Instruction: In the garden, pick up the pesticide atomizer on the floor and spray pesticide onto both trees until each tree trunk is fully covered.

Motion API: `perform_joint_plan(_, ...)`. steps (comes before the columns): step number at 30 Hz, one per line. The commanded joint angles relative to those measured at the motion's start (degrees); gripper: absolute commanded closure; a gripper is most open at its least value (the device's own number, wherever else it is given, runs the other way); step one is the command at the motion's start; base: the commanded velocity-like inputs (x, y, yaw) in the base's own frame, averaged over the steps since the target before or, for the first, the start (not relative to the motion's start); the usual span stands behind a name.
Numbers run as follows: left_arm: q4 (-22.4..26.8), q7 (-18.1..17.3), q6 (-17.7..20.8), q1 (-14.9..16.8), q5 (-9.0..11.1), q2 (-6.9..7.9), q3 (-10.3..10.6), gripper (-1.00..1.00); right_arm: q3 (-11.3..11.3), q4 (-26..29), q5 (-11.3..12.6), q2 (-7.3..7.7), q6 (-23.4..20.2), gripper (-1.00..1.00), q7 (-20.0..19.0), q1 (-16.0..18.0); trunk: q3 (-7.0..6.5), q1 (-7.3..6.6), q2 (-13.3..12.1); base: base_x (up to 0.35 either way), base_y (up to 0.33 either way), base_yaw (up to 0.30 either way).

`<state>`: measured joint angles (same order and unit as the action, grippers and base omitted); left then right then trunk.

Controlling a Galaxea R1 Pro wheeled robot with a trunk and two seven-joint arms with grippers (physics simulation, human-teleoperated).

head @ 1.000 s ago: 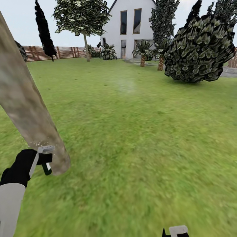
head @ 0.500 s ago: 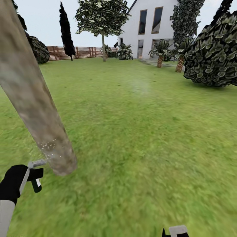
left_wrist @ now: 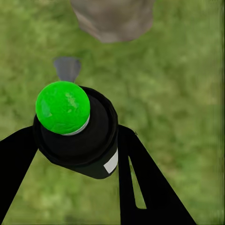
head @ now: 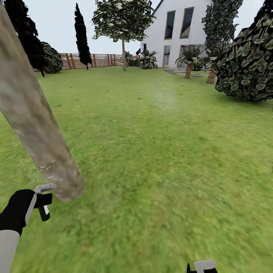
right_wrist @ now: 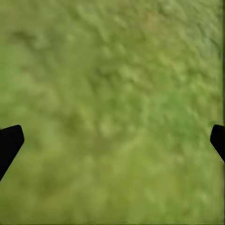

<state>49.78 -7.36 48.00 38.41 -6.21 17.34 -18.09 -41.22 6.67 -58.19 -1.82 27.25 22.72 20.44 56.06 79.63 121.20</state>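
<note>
Between left fingers (left_wrist: 140, 187), gripped atomizer (left_wrist: 77, 131), beside tree trunk (head: 34, 121), right fingers (right_wrist: 11, 140) spread

White forearm (head: 8, 248) ended in black wrist (head: 19, 206) with pale grey bracket; flat black tapering fingers (left_wrist: 145, 187), one slotted.

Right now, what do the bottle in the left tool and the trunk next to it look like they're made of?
The pesticide atomizer looks like glossy dark plastic, going by its smooth near-black body with a white label; its cap shows bright green, likely plastic too. The tree trunk looks like rough matte bark, mottled beige-grey, with fine white speckles low down. Both are simulator renders, so this is only appearance.
</note>
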Motion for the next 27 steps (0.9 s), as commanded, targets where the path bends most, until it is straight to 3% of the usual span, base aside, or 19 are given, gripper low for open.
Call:
perform_joint_plan(1, 0.18, -0.55, 0.25, 0.07, -0.65, -0.02, -0.11, 1.0, -0.44, -0.01, -0.6, 0.01, 0.12, -1.0, 0.22, 0.03, 0.05, -0.01, 0.02, 0.0, -0.275, 0.0)
perform_joint_plan(16, 0.75, -0.39, 0.33, 0.38, -0.74, -0.02, -0.1, 1.0, -0.52, 0.01, -0.6, 0.05, 0.14, -1.0, 0.22, 0.03, 0.05, -0.01, 0.02, 0.0, -0.275, 0.003)
perform_joint_plan(27, 2.91, -0.45, 0.81, 0.98, -0.73, 0.01, -0.19, 1.0, -0.52, 0.0, -0.6, 0.03, 0.08, -1.0, 0.22, 0.03, 0.05, -0.01, 0.02, 0.136, -0.252, 0.26)
